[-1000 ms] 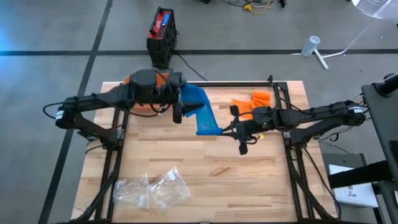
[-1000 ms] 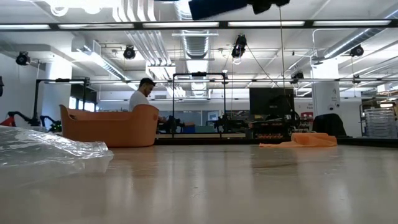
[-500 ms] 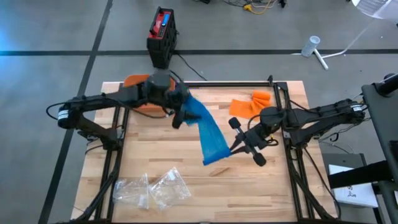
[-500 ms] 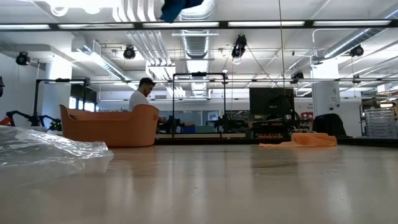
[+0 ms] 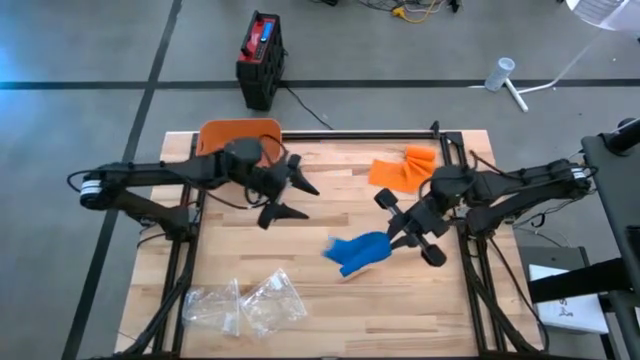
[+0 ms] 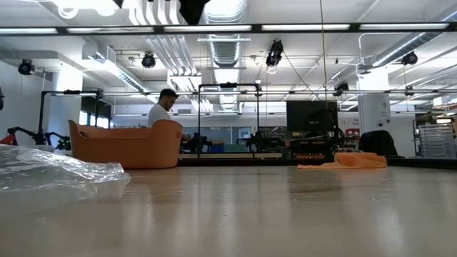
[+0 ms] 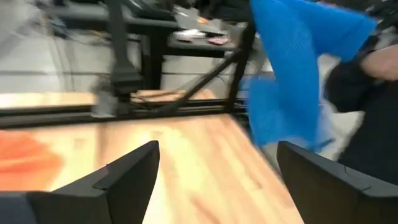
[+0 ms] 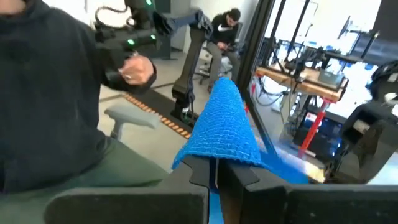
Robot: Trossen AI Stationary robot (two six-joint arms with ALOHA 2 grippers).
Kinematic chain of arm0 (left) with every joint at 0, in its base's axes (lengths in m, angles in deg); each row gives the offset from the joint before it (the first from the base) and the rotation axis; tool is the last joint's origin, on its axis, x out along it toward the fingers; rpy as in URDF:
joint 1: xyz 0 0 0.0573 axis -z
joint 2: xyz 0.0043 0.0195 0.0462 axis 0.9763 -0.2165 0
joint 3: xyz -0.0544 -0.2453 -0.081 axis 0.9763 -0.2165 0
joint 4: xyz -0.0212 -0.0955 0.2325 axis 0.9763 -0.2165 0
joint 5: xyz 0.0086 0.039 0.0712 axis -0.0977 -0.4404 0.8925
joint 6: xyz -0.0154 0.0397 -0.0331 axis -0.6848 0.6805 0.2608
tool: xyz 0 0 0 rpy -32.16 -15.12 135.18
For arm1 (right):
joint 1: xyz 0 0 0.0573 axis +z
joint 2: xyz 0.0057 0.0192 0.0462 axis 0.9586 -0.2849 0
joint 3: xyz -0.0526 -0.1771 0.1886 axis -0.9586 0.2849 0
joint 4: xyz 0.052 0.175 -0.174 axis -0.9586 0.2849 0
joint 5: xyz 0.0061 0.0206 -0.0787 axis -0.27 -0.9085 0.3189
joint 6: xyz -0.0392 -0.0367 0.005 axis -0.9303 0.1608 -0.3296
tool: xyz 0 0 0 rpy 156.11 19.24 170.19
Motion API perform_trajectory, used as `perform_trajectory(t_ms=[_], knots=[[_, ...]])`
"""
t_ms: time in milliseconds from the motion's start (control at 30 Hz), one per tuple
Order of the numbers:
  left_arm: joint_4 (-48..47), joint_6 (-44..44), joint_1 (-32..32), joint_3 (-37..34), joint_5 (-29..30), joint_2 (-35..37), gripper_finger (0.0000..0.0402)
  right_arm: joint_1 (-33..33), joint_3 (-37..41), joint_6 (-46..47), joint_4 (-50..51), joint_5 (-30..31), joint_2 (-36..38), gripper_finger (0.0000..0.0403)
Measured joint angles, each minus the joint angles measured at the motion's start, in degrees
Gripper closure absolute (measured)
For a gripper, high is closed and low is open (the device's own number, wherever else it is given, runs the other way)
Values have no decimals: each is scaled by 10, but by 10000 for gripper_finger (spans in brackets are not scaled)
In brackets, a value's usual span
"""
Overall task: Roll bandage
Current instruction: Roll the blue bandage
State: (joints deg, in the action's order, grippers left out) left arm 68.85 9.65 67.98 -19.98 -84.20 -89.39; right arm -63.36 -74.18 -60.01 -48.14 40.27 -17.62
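The blue bandage [image 5: 358, 252] hangs in the air over the table's middle, bunched and slack, with my right gripper [image 5: 392, 241] shut on it. In the right wrist view it rises as a blue mesh fold [image 8: 224, 124] over the shut fingers [image 8: 202, 169]. My left gripper [image 5: 290, 200] stands open to the left of it, over the table's far middle, with nothing between its fingers [image 7: 134, 168]. The left wrist view shows the bandage [image 7: 289, 68] farther off. My right gripper pinches a bunched fold of the bandage [image 8: 219, 155] between its two shut fingers. The fingers lie about level and come from the table's right side. The bandage [image 5: 345, 258] is lifted clear of the table and droops slack to the left of the fingers.
An orange cloth [image 5: 400, 168] lies at the far right of the table. An orange basket [image 5: 240, 135] stands at the far left. Clear plastic bags [image 5: 245, 305] lie at the near left. A person [image 6: 163, 107] sits in the room behind.
My left gripper has let go of the bandage and sunk toward the table, tipping nearer to level. The bandage, before drawn between both grippers, has fallen from its far end and now hangs bunched from my right gripper, which has risen and gone toward the near right.
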Motion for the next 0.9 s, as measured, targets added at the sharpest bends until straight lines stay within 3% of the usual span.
perform_trajectory(t_ms=[100, 233, 433, 567, 733, 900], knots=[[-40, 24, 0, -3, 39, 34, 102, 0, 0, 13, -2, 0, 20, 400], [6, 18, 4, -21, 46, 71, 119, -1, 0, 37, -4, 25, 40, 400], [353, -13, 64, -137, 52, 65, 134, -1, 1, 63, -9, 150, 45, 400], [524, -18, 90, -198, 102, 20, 131, -4, 1, 77, -30, 226, 37, 400], [570, -21, 90, -197, 154, -46, 127, -7, 1, 99, -91, 243, 16, 400], [564, -4, 91, -145, 112, -79, 130, -17, 1, 144, -99, 230, -10, 400]])
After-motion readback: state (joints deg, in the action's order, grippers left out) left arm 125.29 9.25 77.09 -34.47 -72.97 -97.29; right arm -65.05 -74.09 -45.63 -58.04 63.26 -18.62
